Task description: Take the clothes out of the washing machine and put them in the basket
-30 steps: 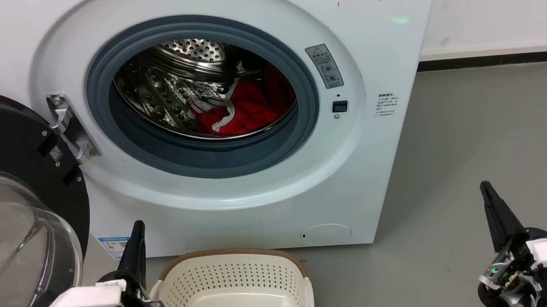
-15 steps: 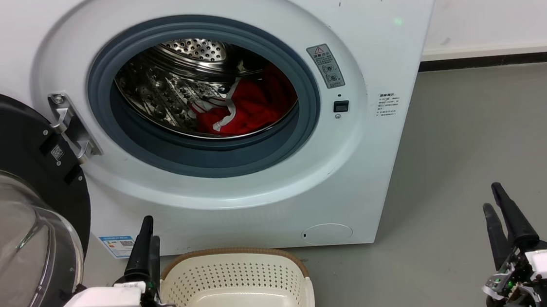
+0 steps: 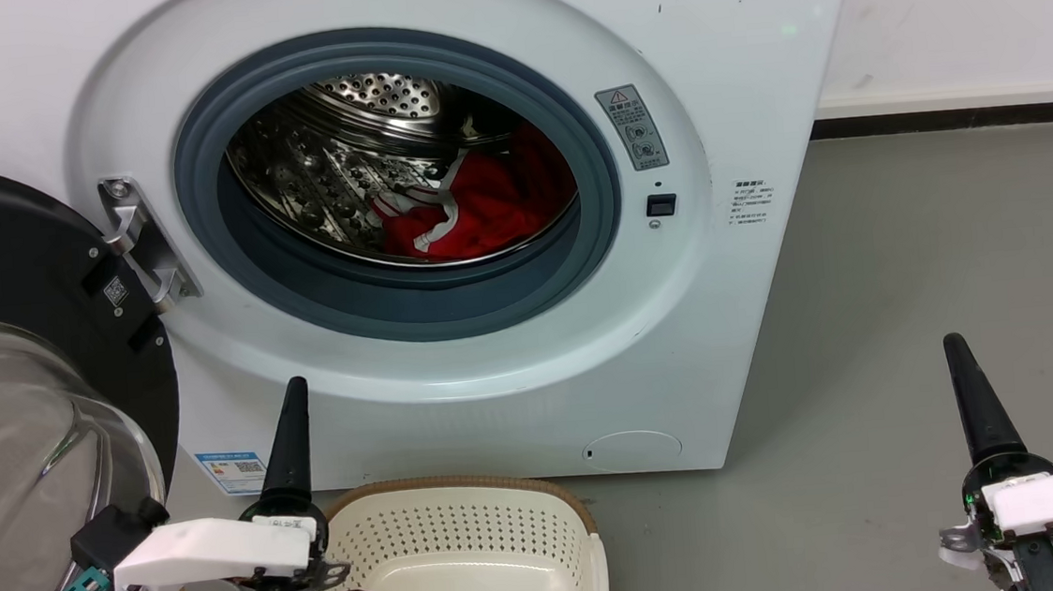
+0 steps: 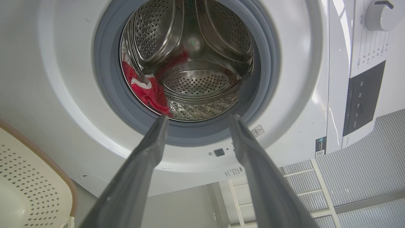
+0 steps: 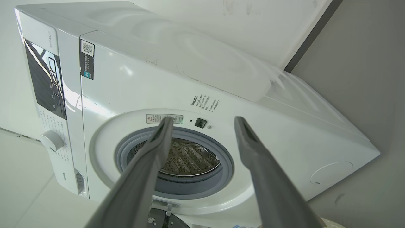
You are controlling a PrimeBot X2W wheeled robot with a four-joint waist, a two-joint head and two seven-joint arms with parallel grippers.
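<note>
Door (image 3: 36,390): black-rimmed glass, swung fully open at the machine's left, hanging on its steel hinge (image 3: 142,246).

Left gripper (image 3: 295,391): raised in front of the machine's lower left, just left of the basket. In the left wrist view its two dark fingers (image 4: 148,152) stand well spread, with nothing between them.

Basket (image 3: 452,483): cream plastic with perforated walls and a brown woven-look rim. It sits on the floor (image 3: 909,256) against the foot of the machine, below the door opening. No garment is visible in the part shown.

Washing machine (image 3: 735,82): white, front-loading, with a grey rubber ring (image 3: 201,218) around a perforated steel drum (image 3: 319,171).

Clothes (image 3: 482,210): bright red fabric with white stripe trim, bunched in a crumpled heap at the drum's lower right, resting on the drum wall behind the ring. Neither gripper touches them.

Right gripper (image 3: 956,346): upright over bare floor, well right of the machine. In the right wrist view its fingers (image 5: 256,158) are parted wide and grip nothing.
</note>
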